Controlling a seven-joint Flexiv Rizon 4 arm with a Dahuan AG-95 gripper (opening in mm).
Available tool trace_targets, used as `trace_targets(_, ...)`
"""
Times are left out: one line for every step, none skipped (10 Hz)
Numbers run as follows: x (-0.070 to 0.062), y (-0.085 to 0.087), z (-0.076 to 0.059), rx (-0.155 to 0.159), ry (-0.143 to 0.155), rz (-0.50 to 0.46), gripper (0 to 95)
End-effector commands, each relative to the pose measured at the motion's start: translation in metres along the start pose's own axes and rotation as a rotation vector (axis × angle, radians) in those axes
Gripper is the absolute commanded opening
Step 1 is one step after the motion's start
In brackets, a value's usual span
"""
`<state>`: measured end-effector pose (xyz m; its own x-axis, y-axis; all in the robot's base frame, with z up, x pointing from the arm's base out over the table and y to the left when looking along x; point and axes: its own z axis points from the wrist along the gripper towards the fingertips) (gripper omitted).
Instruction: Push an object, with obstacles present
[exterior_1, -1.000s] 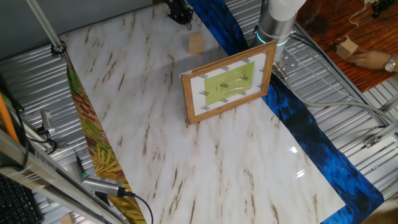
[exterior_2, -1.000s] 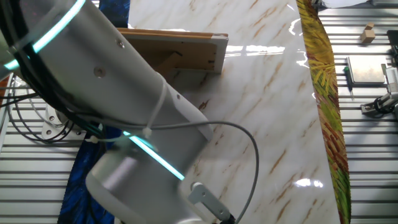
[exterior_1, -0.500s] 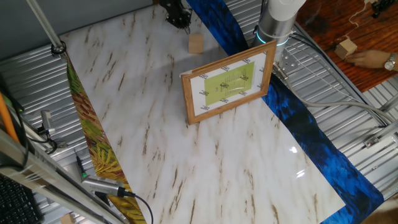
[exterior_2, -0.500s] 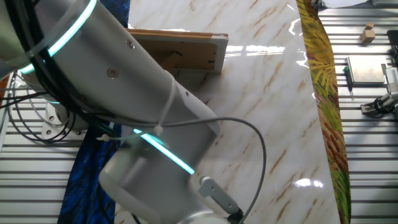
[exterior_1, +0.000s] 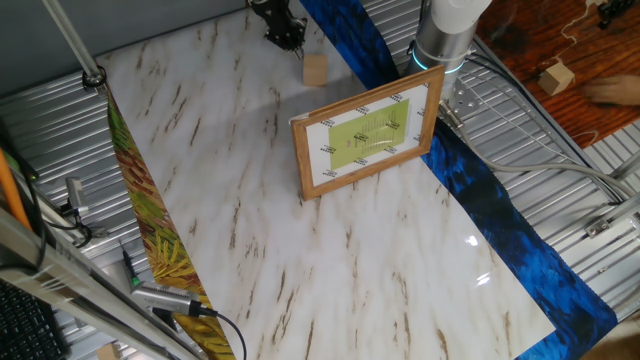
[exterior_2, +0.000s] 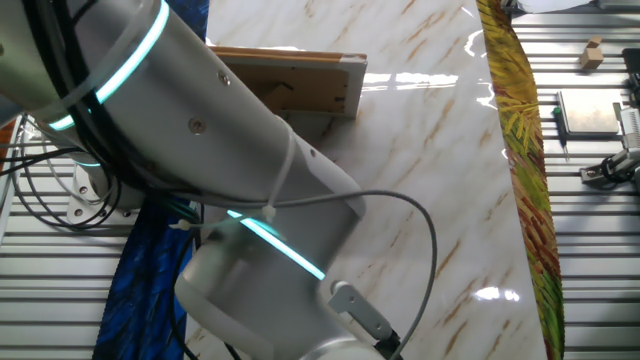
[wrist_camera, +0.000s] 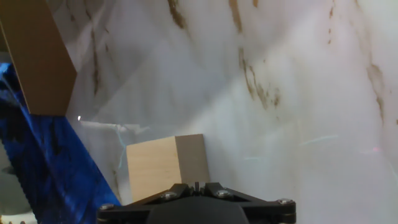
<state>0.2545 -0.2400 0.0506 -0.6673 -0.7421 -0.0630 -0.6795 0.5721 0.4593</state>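
Gripper (exterior_1: 286, 33) sits at the far edge of the table (exterior_1: 220, 180), just beyond the wooden block (exterior_1: 315, 69). Whether its jaws are open or closed cannot be told, since only its dark body shows in the hand view. The block lies close to the blue cloth (exterior_1: 365, 50) on the right, and the upright picture frame (exterior_1: 367, 137) stands nearer on. A straight shove risks driving the block into the frame and toppling it. An off-centre contact may spin the block sideways onto the cloth, where it could snag.
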Motion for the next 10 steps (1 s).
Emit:
trace_targets(-0.0001,0.0000,-0.0004,-0.001,0.000,-0.007,0.0)
trace_targets(-0.0001,0.0000,-0.0004,-0.001,0.000,-0.007,0.0)
trace_targets(-0.0001,0.0000,-0.0004,-0.002,0.000,-0.009,0.0)
trace_targets(0.0000,0.0000,-0.0004,-0.002,-0.001,-0.017,0.0)
trace_targets(0.0009,0.0001,-0.0005,-0.003,-0.001,-0.018,0.0)
trace_targets(0.0034,0.0003,-0.0008,-0.004,0.001,-0.018,0.0)
trace_targets(0.0034,0.0003,-0.0008,-0.004,0.001,-0.018,0.0)
trace_targets(0.0034,0.0003,-0.0008,0.001,0.007,-0.019,0.0)
trace_targets(0.0034,0.0003,-0.0008,-0.002,0.010,-0.032,0.0)
trace_targets(0.0034,0.0003,-0.0008,-0.010,0.019,-0.047,0.0)
